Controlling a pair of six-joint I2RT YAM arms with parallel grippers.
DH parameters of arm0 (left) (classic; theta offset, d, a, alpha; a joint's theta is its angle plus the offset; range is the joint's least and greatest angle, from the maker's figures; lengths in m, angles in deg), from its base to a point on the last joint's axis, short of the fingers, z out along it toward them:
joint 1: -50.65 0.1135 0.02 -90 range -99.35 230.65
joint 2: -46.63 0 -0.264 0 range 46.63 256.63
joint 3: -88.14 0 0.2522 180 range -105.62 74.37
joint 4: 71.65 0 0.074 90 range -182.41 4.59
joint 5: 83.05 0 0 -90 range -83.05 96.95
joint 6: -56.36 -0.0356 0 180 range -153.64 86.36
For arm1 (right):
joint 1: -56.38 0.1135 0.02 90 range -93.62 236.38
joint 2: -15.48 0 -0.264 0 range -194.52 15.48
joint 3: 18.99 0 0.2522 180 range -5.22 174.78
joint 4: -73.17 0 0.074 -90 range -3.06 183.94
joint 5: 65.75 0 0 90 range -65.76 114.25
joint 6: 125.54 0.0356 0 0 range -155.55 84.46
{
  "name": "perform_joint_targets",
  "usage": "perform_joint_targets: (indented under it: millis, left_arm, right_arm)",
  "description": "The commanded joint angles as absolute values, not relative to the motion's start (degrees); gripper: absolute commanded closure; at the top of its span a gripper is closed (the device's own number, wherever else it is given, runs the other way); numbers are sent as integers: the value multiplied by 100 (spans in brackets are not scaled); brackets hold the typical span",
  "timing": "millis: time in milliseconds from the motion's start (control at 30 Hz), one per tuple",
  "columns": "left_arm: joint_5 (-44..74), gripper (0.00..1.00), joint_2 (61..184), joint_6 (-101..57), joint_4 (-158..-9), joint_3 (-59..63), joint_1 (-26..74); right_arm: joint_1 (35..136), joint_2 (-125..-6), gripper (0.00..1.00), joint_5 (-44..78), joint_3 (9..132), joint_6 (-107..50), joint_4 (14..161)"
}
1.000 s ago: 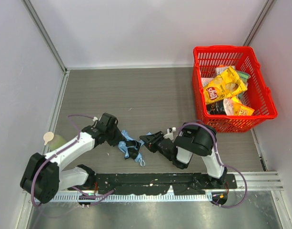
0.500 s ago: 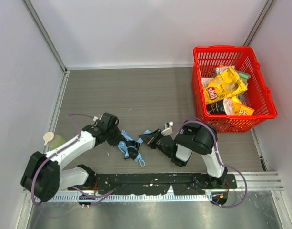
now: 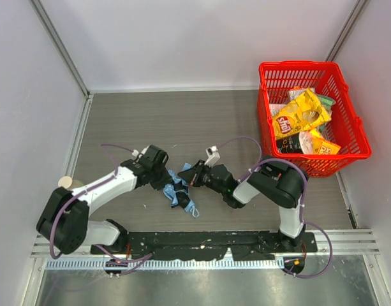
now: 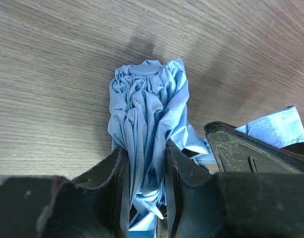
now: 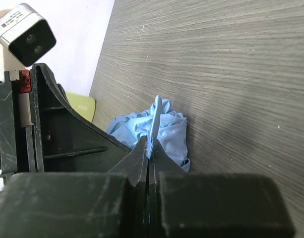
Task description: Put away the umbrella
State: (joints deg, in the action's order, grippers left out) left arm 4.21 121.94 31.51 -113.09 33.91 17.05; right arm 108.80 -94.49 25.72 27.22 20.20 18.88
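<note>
Rail (image 3: 214,243) along near table edge, black, carrying both arm bases. At far left beside the wall, small pale round item (image 3: 66,182); identity not determinable.

Just beyond the rail, near table centre: umbrella (image 3: 180,192), collapsed into a crumpled sky-blue bundle, lying on the grey wood-grain table (image 3: 182,121) between the two grippers. Thin blue loop trailing from the bundle toward the rail.

Left gripper (image 3: 166,182) reaching in from the left, low over the table. In the left wrist view, fingers (image 4: 117,171) clamped on either side of the bunched fabric, with cloth filling the gap between them. Gathered folds fanning out ahead of the tips onto the tabletop.

Right gripper (image 3: 190,179) reaching in from the right, directly facing the left one. In the right wrist view, fingertips (image 5: 139,158) pressed together, pinching a narrow blue strip (image 5: 155,116) of the same bundle, seen edge-on and rising from the tips. Both grippers close together over the bundle; contact between them not determinable.

Farther back and to the right: red plastic basket (image 3: 296,64) against the right wall, well apart from the umbrella. Inside it, several snack packets, with a yellow chip bag (image 3: 300,115) on top.
</note>
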Motion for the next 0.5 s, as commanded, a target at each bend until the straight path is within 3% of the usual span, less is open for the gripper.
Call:
perform_joint_targets:
  millis: [0, 467]
  left_arm:
    - [334, 100, 12775, 2639, -12224, 3790, 1558]
    - [326, 100, 13610, 2209, -12847, 3245, 1383]
  right_arm:
    - [10648, -9069, 99, 2811, 3292, 1904, -859]
    - [10130, -8419, 99, 2583, 3670, 1877, -869]
